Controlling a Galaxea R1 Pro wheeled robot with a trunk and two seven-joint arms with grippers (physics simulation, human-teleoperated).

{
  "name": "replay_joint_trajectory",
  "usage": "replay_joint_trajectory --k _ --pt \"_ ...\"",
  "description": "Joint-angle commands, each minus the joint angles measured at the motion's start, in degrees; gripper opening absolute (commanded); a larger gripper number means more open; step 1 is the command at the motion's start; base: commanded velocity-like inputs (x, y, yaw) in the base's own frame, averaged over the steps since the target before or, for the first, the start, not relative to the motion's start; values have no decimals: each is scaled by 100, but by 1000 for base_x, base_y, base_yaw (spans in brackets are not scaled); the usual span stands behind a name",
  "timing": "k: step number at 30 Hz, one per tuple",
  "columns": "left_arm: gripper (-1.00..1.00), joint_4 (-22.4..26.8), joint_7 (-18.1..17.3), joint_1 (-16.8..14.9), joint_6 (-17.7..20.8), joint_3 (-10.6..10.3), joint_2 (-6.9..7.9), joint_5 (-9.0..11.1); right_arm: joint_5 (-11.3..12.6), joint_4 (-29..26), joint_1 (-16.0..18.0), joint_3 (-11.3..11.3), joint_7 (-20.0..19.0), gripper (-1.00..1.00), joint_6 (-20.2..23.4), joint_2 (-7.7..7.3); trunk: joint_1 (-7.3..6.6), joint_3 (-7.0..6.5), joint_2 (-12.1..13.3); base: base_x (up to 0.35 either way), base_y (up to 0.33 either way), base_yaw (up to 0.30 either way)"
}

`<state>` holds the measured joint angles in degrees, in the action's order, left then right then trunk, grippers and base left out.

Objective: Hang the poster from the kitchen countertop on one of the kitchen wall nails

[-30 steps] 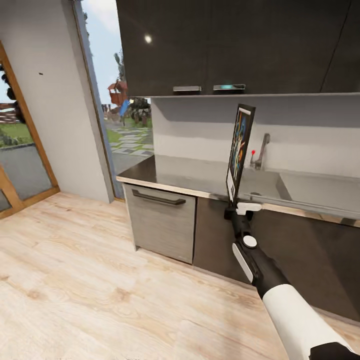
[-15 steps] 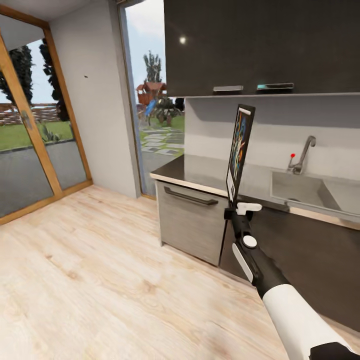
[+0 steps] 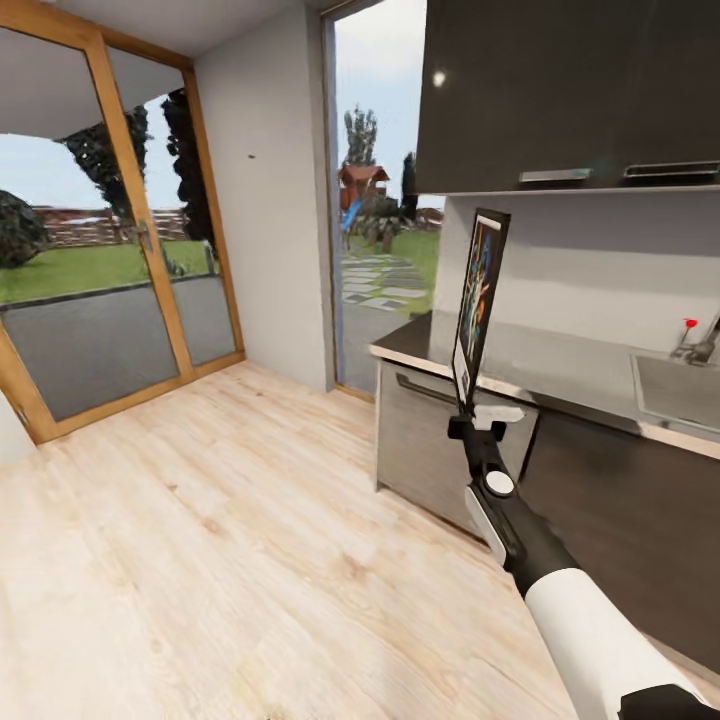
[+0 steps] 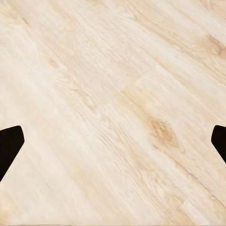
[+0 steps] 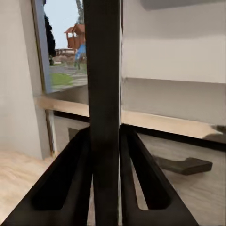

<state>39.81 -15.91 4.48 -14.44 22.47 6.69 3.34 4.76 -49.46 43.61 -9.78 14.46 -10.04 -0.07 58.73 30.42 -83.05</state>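
My right gripper (image 3: 468,408) is shut on the bottom edge of the poster (image 3: 478,300), which stands upright and edge-on to me, its black frame and colourful artwork showing. In the right wrist view the poster's black frame (image 5: 103,84) rises between the two dark fingers (image 5: 70,183), which press on both sides of it. The grey kitchen countertop (image 3: 560,358) runs behind the poster to the right, over dark cabinets. A small dark nail (image 3: 250,156) sits high on the white wall to the left. My left gripper (image 4: 113,143) is open over bare wood floor, with its fingertips (image 4: 9,146) far apart.
A sink (image 3: 680,388) with a tap (image 3: 700,345) lies at the right edge. Dark upper cabinets (image 3: 560,90) hang above the counter. A wood-framed glass door (image 3: 110,240) stands at the left and a tall window (image 3: 375,230) beside the counter's end. Light wood floor (image 3: 230,540) spreads ahead.
The camera has swung left: counter and sink slid toward the right edge, and the glass door and the wall came into view. Arm and poster keep their place in the picture.
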Motion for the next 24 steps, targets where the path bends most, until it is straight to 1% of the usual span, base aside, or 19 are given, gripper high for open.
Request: replay_joint_trajectory --k 1,13,15,16,17,18,21,22,24 --pt "100 1 -44 1 1 12 -1 35 60 6 7 -23 13 -100 -33 -1 0 4 -3 0 291 291" --pt "100 1 -43 1 11 7 -1 35 61 6 7 -24 6 -100 -33 14 0 4 -3 0 293 291" --pt "100 1 -44 1 11 5 -1 35 61 9 5 -95 0 -100 -33 15 0 4 -3 0 294 291" --pt "100 1 -44 1 12 4 -1 35 61 10 6 -223 0 -100 -33 12 0 4 -3 0 293 291" --pt "100 1 -44 1 12 4 -1 35 61 11 6 -299 1 -100 -32 9 0 4 -3 0 293 291" --pt "100 1 -42 1 12 3 -1 35 64 14 6 -436 -1 -100 -29 5 0 4 -3 0 293 291" --pt "100 1 -43 1 12 3 -1 35 83 25 7 -603 -13 -100 -22 7 0 4 -3 0 293 291" --pt "100 1 -44 1 12 5 -1 35 89 27 7 -627 -33 -100 -21 5 0 4 -3 0 293 291" --pt "100 1 -44 1 7 8 -1 36 112 30 7 -686 -254 -100 -18 1 0 4 -3 0 277 281"
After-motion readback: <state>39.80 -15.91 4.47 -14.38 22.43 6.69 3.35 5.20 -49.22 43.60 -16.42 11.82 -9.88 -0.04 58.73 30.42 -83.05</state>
